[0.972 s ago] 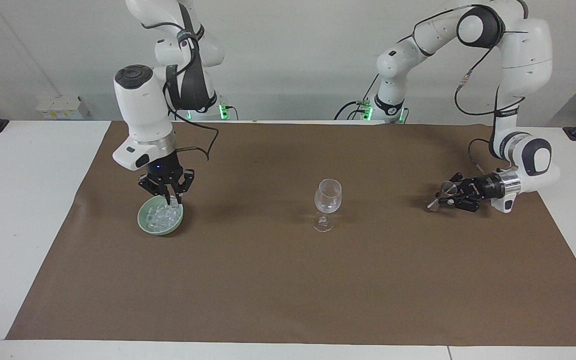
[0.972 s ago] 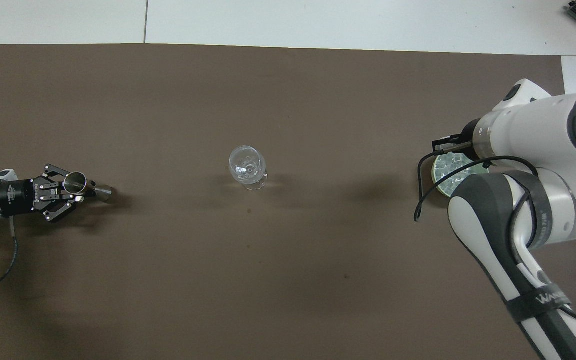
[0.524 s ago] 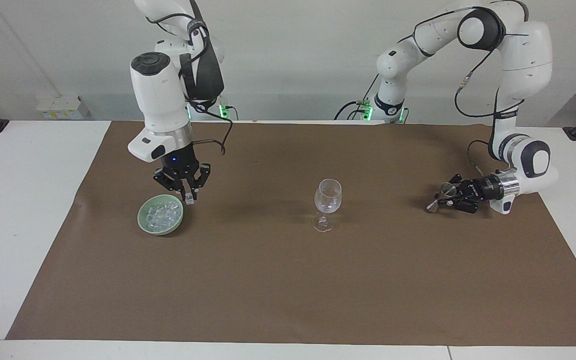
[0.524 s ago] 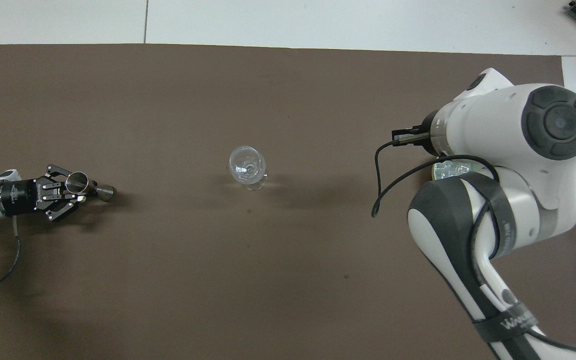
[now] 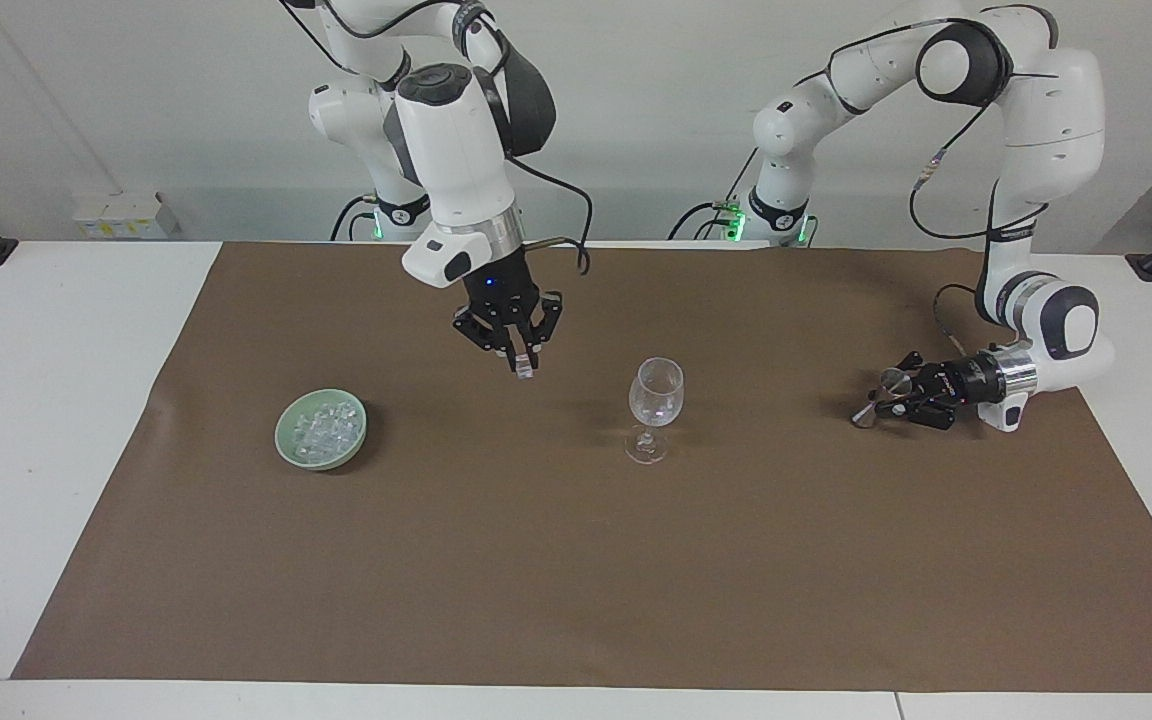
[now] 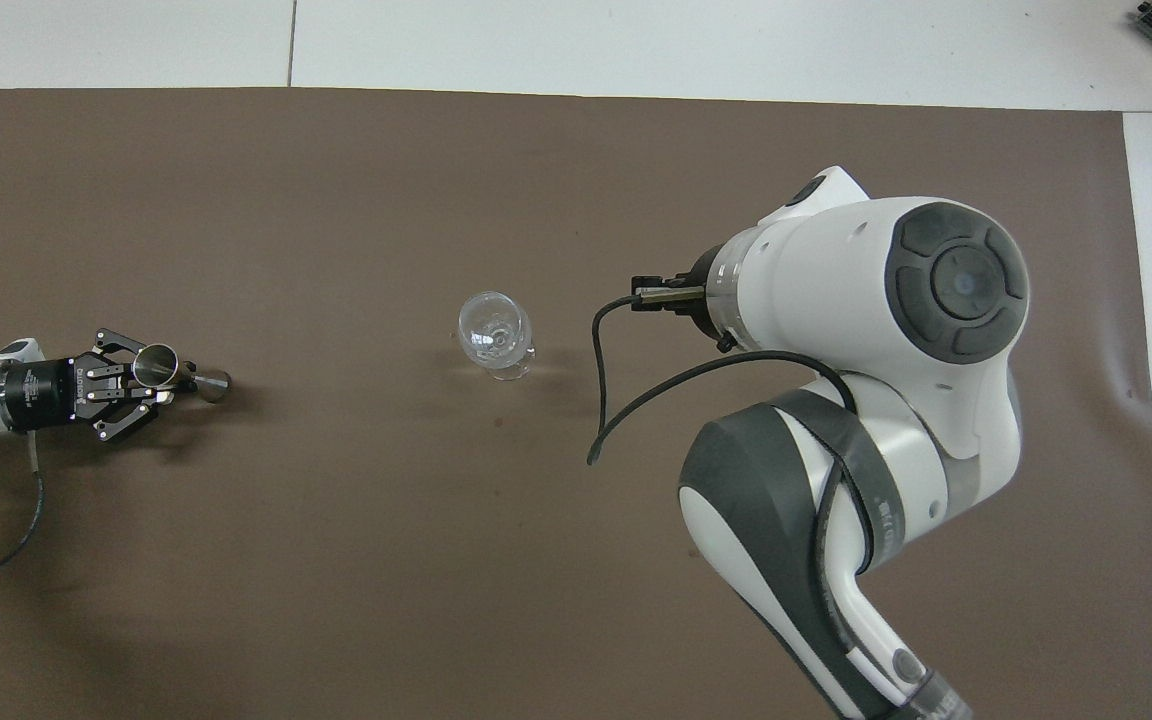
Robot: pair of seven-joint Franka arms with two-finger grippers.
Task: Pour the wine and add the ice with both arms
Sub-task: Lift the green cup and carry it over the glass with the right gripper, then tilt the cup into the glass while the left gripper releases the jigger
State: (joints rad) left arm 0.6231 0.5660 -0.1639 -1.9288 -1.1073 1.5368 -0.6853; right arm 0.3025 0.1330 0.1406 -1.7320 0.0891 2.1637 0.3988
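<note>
A pale green bowl holding the ice sits on the brown mat toward the right arm's end; the right arm hides it in the overhead view. My right gripper hangs over the mat between the bowl and the glass, shut on one ice cube. The clear stemmed glass stands upright mid-mat and looks empty. My left gripper is low over the mat toward the left arm's end, shut on a tilted metal jigger. The wine is out of view.
The brown mat covers most of the white table. A black cable loops from the right arm's wrist. The right arm's elbow and forearm fill much of the overhead view.
The right gripper has risen out of the bowl with an ice cube and swung toward the glass. The left gripper with the jigger has barely moved.
</note>
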